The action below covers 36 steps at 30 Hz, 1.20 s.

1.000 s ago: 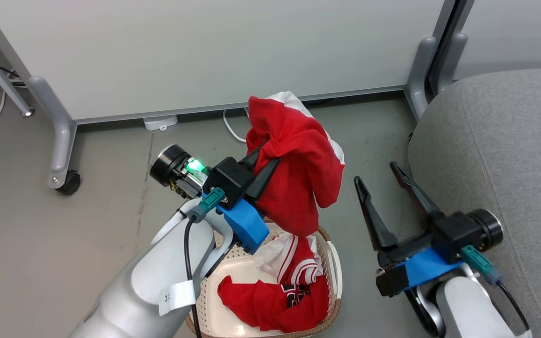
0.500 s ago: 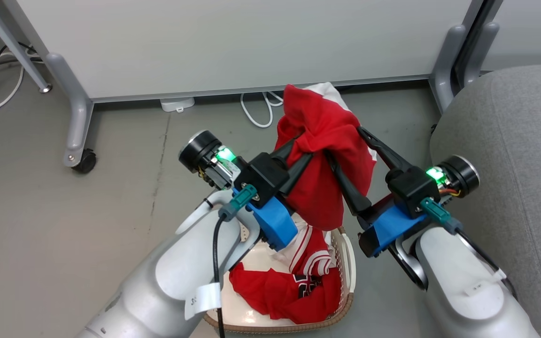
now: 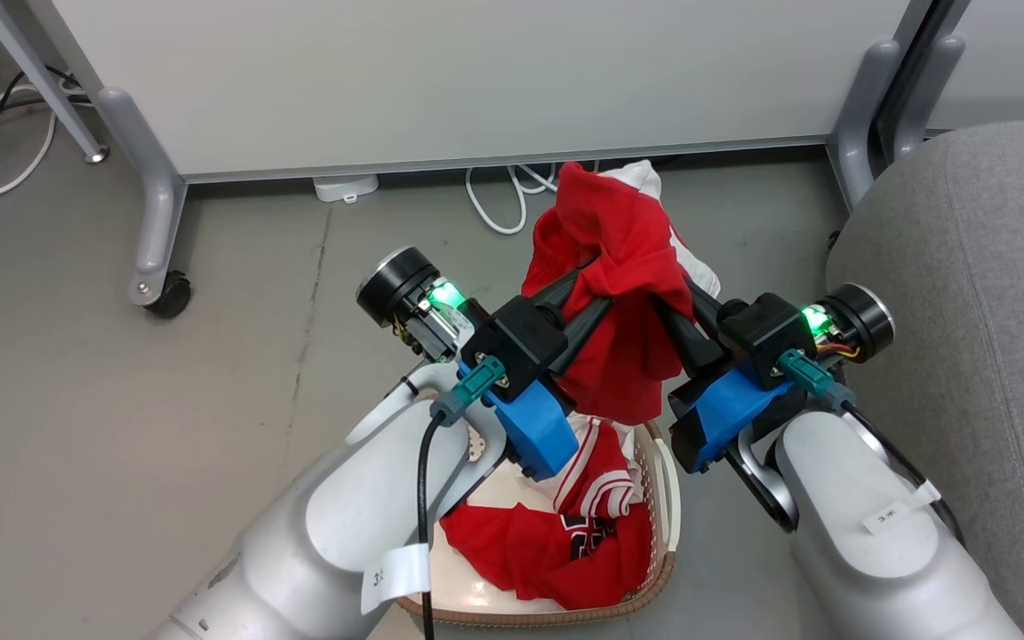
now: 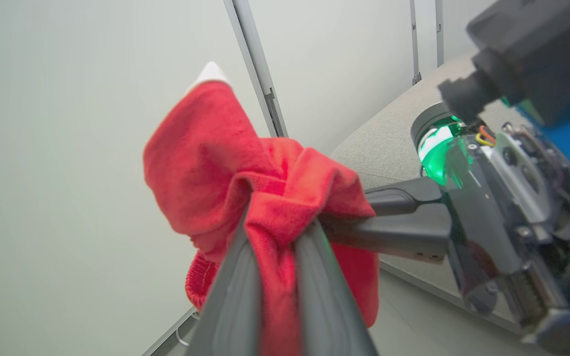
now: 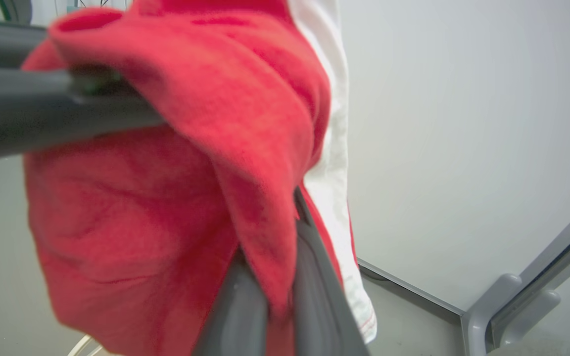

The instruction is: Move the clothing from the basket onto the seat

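Illumination: bright, even, diffuse; shadows soft. Head view: sharp. Right wrist view: clothing (image 5: 141,222) blurred. Left wrist view: near fingers (image 4: 230,306) out of focus.

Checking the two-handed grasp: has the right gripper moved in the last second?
Yes. The right gripper has swung leftward, away from the sofa edge, and closed on the red garment held above the basket.

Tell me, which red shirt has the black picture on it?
The red garment lying in the basket. The lifted garment, held by the left gripper and right gripper, shows plain red and white.
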Available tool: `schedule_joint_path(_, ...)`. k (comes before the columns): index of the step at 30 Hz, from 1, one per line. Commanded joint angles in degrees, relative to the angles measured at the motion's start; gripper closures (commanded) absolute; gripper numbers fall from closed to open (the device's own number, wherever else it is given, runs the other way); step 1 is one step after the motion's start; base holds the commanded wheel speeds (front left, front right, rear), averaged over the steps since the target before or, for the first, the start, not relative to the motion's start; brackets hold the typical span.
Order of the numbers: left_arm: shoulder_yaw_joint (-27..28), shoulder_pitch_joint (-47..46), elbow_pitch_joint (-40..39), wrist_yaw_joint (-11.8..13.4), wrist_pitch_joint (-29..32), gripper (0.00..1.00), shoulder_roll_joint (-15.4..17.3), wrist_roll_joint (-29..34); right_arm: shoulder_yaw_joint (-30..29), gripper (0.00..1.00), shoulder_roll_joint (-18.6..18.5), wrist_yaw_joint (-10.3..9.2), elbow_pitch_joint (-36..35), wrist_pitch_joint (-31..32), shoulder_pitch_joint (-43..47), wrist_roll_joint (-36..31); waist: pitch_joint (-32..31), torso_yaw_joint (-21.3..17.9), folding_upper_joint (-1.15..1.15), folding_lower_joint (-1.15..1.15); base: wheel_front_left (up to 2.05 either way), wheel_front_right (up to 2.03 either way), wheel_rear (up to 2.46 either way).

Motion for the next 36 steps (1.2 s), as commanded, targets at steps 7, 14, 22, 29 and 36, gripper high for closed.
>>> schedule_joint_path(7,-0.27,-0.79,-0.05,-0.09,-0.27,1.0,0.58,-0.49,-0.09,1.0,0.35,0.01,-0.27,-0.2,-0.85,0.84,-0.01,-0.44,0.0,0.0,0.0,0.0,0.0)
schedule_joint_path(14,0.67,-0.13,0.73,-0.09,-0.22,0.0,0.36,-0.6,-1.06,1.0,0.6,0.01,-0.55,-0.21,-0.18,1.51,-0.1,-0.49,0.0,0.0,0.0,0.0,0.0)
schedule_joint_path(22,1.13,1.26,0.95,-0.09,-0.22,0.0,0.43,-0.27,-3.87,1.0,0.81,0.01,-1.28,-0.2,1.52,3.05,-0.06,-0.63,0.0,0.0,0.0,0.0,0.0)
schedule_joint_path(29,1.57,2.82,0.36,-0.09,-0.22,0.0,0.41,0.09,-8.29,1.0,0.78,0.01,-2.75,-0.21,2.84,2.89,0.79,-2.02,0.0,0.0,0.0,0.0,0.0)
schedule_joint_path(36,1.6,3.91,-1.15,-0.1,-0.22,0.0,1.0,0.83,-13.13,1.0,0.19,0.01,-5.39,-0.21,4.36,2.97,2.33,-5.75,0.0,0.0,0.0,0.0,0.0)
